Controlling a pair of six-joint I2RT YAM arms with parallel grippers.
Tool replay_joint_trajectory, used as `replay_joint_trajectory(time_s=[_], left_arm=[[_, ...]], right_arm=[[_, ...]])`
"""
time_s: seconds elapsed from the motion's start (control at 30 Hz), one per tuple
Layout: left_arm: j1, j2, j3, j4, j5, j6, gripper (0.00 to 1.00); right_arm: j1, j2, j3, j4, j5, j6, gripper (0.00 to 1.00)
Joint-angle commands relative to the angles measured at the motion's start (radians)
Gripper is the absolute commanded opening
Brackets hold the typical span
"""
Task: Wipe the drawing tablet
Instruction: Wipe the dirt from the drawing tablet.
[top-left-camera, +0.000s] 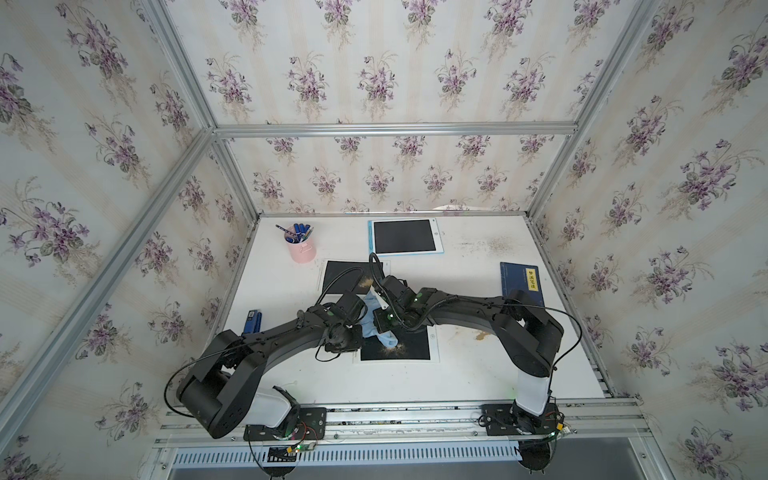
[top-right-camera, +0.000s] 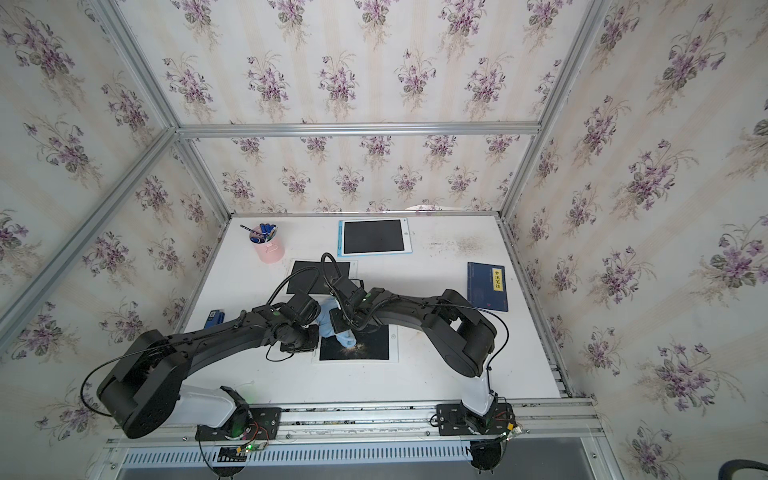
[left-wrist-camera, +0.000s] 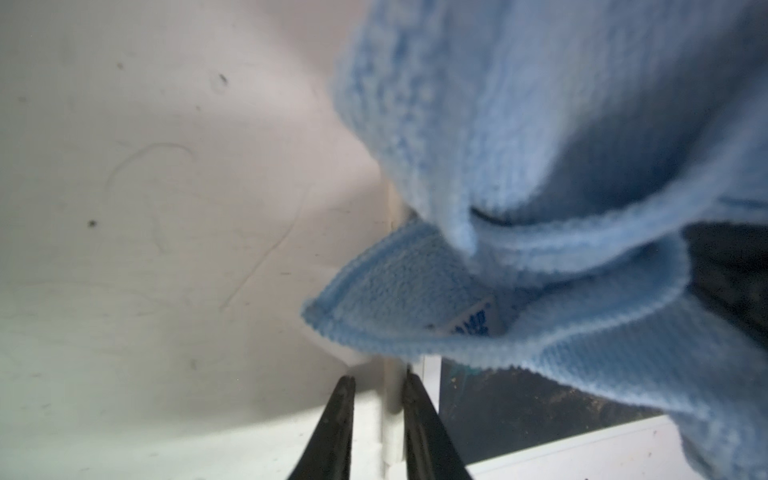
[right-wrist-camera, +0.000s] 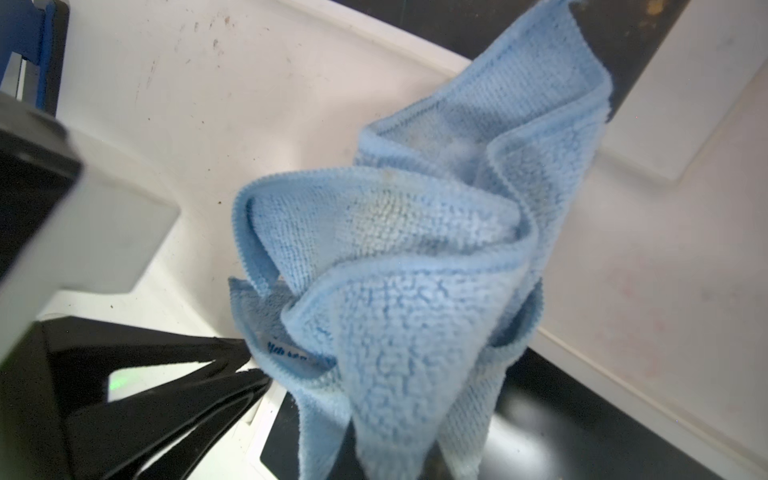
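On the white counter (top-left-camera: 465, 374), lying flat: drawing tablet (top-left-camera: 413, 348), black screen inside a white rim. Carries a scatter of tan crumbs (top-left-camera: 392, 351) on the left half of its screen. Lies partly hidden under the left arm (top-left-camera: 266, 345) and the right arm (top-left-camera: 478, 307).

Above the drawing tablet's left part: right gripper (top-left-camera: 377, 301), clamped tight on a bunched blue cloth (right-wrist-camera: 415, 257). Cloth hanging in loose folds, lowest tip down on the screen among the crumbs, small printed label (right-wrist-camera: 286, 353) tucked in a fold.

At the drawing tablet's left edge: left gripper (left-wrist-camera: 379, 384), 2 black fingers (left-wrist-camera: 343, 415) standing a narrow way apart, white rim between them. Not pinching that rim, just straddling it. Sits just beside the hanging cloth.

Just beyond the drawing tablet, toward the back wall (top-left-camera: 395, 174): 1 black pad (top-left-camera: 338, 274), partly hidden by the arms. Further beyond the drawing tablet: 1 blue-framed tablet (top-left-camera: 405, 237), screen blank and dark. Beyond and to the left of the drawing tablet: pink cup (top-left-camera: 301, 248) holding pens (top-left-camera: 297, 230). Well to the right of the drawing tablet: dark blue book (top-left-camera: 521, 282) with a yellow label. Well to its left: blue stapler (top-left-camera: 252, 322), partly behind the left arm.
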Motion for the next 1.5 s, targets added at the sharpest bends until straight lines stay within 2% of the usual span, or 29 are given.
replay_joint_trajectory(time_s=[0.0, 0.27, 0.6, 0.8, 1.1, 1.23, 1.47], left_arm=[[0.001, -0.023, -0.001, 0.016, -0.001, -0.021, 0.27], [0.001, -0.039, 0.012, 0.021, 0.015, -0.021, 0.33], [-0.001, 0.087, 0.001, 0.038, -0.007, 0.005, 0.27], [-0.004, 0.102, -0.003, 0.025, -0.023, 0.021, 0.25], [-0.004, 0.093, -0.025, 0.033, -0.021, 0.020, 0.23], [-0.004, 0.099, -0.031, 0.045, -0.015, 0.019, 0.23], [-0.004, 0.104, -0.043, 0.054, -0.012, 0.020, 0.22]], right_arm=[[0.003, 0.004, -0.004, 0.022, -0.005, 0.016, 0.00], [0.003, 0.004, 0.007, 0.009, 0.007, 0.016, 0.00], [0.004, 0.003, 0.008, 0.005, 0.003, 0.014, 0.00], [0.049, 0.010, 0.013, -0.023, 0.015, 0.009, 0.00], [0.121, 0.005, -0.068, 0.009, 0.008, 0.063, 0.00], [0.130, 0.029, -0.069, 0.005, 0.055, 0.107, 0.00], [0.130, 0.041, -0.085, -0.053, 0.219, 0.206, 0.00]])
